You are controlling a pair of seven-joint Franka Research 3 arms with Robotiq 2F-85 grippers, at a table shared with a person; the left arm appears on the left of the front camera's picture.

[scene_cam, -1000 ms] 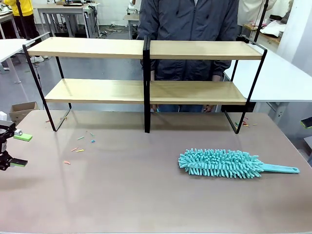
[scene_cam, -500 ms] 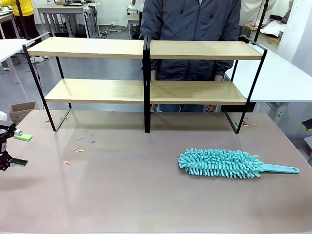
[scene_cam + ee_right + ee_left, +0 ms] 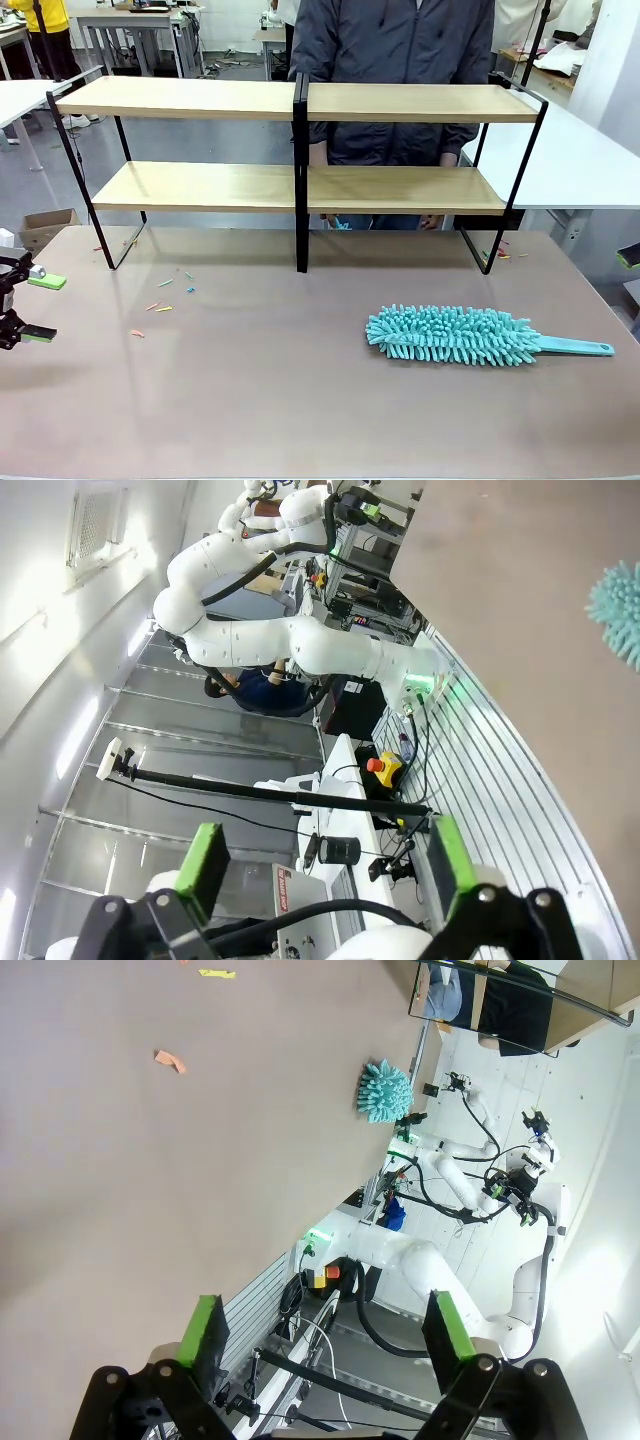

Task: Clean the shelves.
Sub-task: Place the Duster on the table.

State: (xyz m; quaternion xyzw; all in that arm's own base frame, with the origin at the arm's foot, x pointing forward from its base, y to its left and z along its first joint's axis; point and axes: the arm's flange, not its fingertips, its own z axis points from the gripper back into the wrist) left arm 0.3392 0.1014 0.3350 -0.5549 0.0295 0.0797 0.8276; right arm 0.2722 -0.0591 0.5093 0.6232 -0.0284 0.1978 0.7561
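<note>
Front view: shelves standing at far desk edge, teal duster lying well apart, near right. Left gripper hovering with fingers wide.
Left wrist view: fingers gaping, gripping nothing.
Right wrist view: right gripper showing fingers spread wide, empty.
</note>
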